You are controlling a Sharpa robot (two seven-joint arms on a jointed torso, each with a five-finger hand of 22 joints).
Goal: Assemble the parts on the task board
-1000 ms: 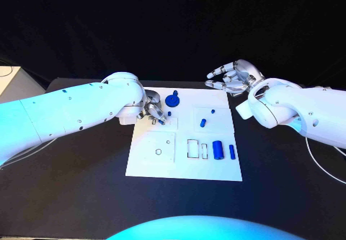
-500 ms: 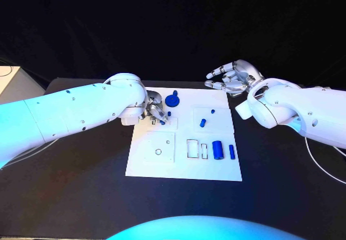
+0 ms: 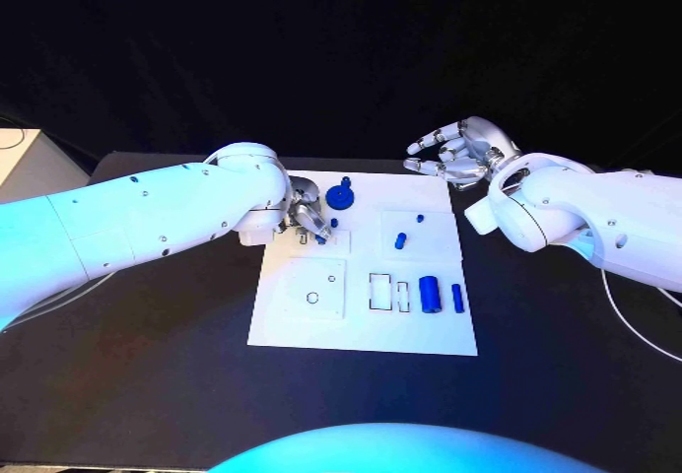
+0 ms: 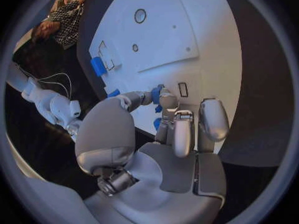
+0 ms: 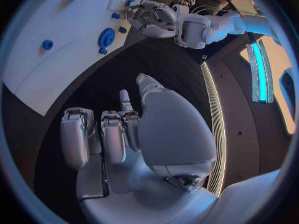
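Task board (image 3: 363,325), a white plate, lies in the middle of the black surface (image 3: 142,394). On it are blue parts: a round knob-like part (image 3: 341,197) toward 12 o'clock, a short peg (image 3: 401,239) near the centre, and two cylinders lying (image 3: 430,295) side by side toward 3 o'clock.

Left hand (image 3: 302,219) is down over the board's 10 o'clock corner. In the left wrist view its fingers (image 4: 168,100) are drawn close together with a small blue part (image 4: 156,94) pinched at their tips, just above the board beside a small rectangular slot (image 4: 183,89). The head view shows that part as a blue speck at the fingertips.

Right hand (image 3: 455,153) hangs off the board past its 1 o'clock corner, above the dark surface. The right wrist view shows its fingers (image 5: 112,134) spread and loosely curved, gripping nothing, and, further off, the left hand over the board near the round knob-like part.
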